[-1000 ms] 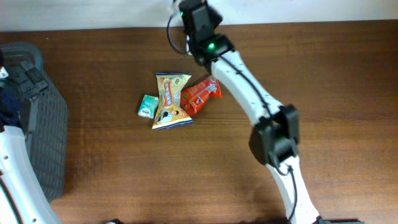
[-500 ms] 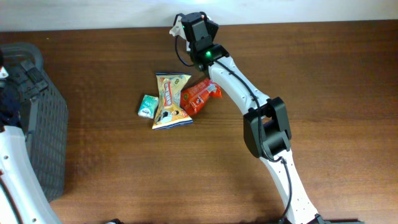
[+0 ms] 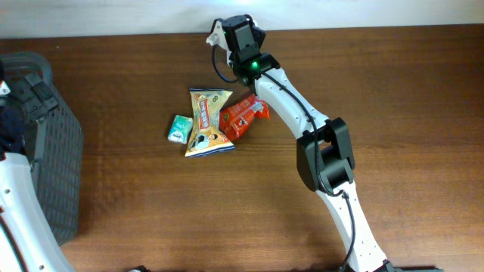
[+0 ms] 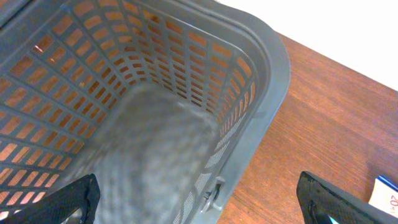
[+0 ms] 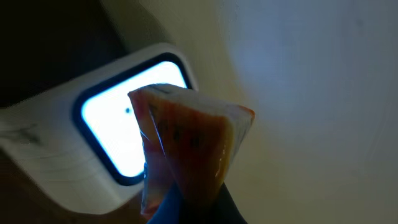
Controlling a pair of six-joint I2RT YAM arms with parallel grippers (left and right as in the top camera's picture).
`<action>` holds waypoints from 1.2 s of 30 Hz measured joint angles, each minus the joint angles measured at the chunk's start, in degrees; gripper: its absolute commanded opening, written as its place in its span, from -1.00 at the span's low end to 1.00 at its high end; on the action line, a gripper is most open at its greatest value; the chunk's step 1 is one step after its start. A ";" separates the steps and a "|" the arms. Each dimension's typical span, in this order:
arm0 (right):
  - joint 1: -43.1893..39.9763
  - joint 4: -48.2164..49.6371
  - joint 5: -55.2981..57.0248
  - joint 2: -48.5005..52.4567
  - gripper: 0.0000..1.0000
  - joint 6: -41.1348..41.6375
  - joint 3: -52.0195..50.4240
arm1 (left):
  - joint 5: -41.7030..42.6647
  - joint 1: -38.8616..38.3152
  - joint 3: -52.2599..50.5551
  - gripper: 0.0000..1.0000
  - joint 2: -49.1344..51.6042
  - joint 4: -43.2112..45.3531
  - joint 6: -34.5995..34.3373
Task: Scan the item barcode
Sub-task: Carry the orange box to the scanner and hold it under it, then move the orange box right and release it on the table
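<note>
Evidently the right gripper is clamped on the orange packet, held just before the lit scanner so its barcode reads.

— Where does everything sit?

— The grey plastic lattice basket stands at the left edge of the brown wooden bench, and my left fingers hang above it. Mid-bench lie three packs in a row: the small green packet leftmost, the yellow foil snack bag touching its right side, and the red snack packet touching the bag's right.

— And behind them?

— The white box scanner stands at the far edge. The orange crinkled wrapper packet, between my right fingers, sits just before the scanner's window.
</note>
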 measured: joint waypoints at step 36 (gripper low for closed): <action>-42.56 -47.80 -34.47 -28.02 0.15 62.20 -40.09 | 0.02 0.00 0.00 0.98 0.00 -0.02 0.00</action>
